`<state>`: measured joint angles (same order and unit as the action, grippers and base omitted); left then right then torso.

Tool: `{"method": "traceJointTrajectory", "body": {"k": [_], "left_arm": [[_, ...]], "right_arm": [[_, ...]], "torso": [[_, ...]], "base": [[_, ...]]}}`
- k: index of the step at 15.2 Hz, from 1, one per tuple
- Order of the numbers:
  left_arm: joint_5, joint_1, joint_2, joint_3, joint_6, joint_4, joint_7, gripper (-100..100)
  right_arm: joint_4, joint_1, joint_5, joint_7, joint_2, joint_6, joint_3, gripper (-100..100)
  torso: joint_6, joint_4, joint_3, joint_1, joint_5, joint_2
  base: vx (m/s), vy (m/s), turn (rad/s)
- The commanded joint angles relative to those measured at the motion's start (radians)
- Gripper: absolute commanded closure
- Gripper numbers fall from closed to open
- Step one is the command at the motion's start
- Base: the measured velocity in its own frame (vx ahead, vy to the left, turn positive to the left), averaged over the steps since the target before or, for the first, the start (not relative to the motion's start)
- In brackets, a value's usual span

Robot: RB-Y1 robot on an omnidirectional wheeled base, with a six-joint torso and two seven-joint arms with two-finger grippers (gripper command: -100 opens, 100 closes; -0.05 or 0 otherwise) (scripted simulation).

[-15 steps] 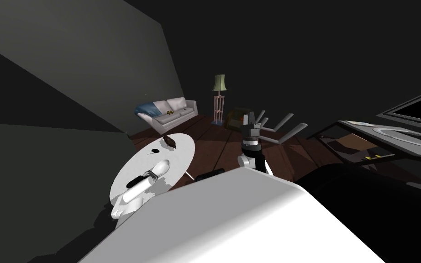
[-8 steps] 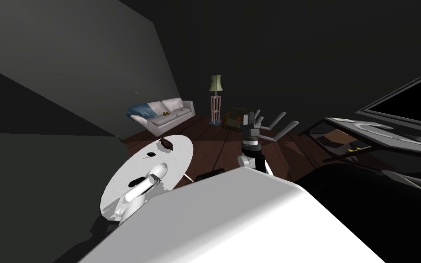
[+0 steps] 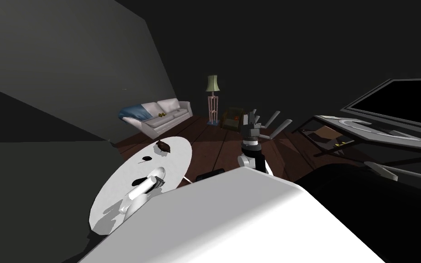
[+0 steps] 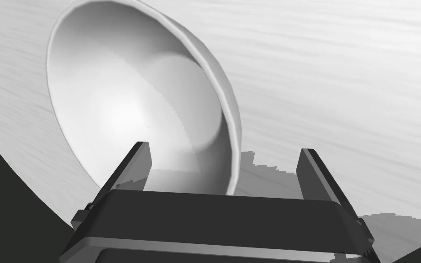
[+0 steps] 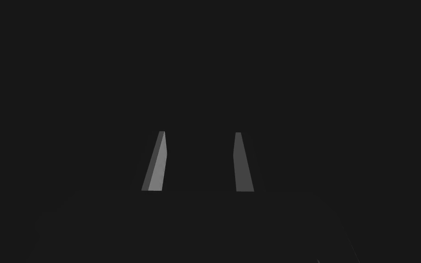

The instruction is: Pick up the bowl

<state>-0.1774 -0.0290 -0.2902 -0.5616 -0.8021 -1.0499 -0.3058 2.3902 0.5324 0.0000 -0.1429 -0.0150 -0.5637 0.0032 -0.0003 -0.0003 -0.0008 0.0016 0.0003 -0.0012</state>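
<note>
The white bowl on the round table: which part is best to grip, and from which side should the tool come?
Probably the thin wall at the rim of the bowl, on the side nearest the left tool, from above: one finger inside, one outside. The bowl stands mouth up and looks too wide for the open fingers to span; that wall sits between them.
</note>
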Motion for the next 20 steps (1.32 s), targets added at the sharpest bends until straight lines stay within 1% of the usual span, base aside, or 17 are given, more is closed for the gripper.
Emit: {"method": "traceJointTrajectory", "body": {"k": [1,8,9,10,14,15,20], "left_arm": [[0.012,-0.017,0.001,0.004,0.026,0.036,-0.011,-100],[0.047,-0.064,0.004,0.015,0.097,0.139,-0.04,-100],[0.042,-0.053,0.006,0.013,0.08,0.115,-0.036,-100],[0.043,-0.054,0.006,0.013,0.084,0.119,-0.037,100],[0.043,-0.054,0.006,0.013,0.084,0.119,-0.038,100],[0.027,-0.037,0.002,0.008,0.056,0.08,-0.023,100],[0.002,-0.003,0.0,0.001,0.006,0.007,-0.002,100]], "right_arm": [[0.0,0.0,0.0,0.0,0.0,0.0,0.0,0],[0.0,0.0,0.0,0.0,0.0,0.0,0.0,0],[0.0,0.0,0.0,0.0,0.0,0.0,0.0,0],[0.0,0.0,0.0,0.0,0.0,0.0,0.0,0],[0.0,0.0,0.0,0.0,0.0,0.0,0.0,0],[0.0,0.0,0.0,0.0,0.0,0.0,0.0,0],[0.0,0.0,0.0,0.0,0.0,0.0,0.0,0]], "torso": [[0.0,0.0,0.0,0.0,0.0,0.0],[0.0,0.0,0.001,0.001,0.0,0.002],[0.0,0.0,0.001,0.001,0.0,0.002],[0.0,0.0,0.001,0.001,0.0,0.002],[0.0,0.0,0.001,-0.001,0.0,0.001],[0.0,0.0,0.001,-0.001,0.0,0.001],[0.0,0.001,0.001,-0.006,-0.002,0.001]], "base": [[-0.006,0.029,-0.012],[-0.014,0.036,-0.011],[-0.006,0.021,-0.008],[-0.002,0.008,-0.002],[0.0,0.0,0.0],[0.008,-0.023,0.009],[0.017,-0.049,0.015]]}}
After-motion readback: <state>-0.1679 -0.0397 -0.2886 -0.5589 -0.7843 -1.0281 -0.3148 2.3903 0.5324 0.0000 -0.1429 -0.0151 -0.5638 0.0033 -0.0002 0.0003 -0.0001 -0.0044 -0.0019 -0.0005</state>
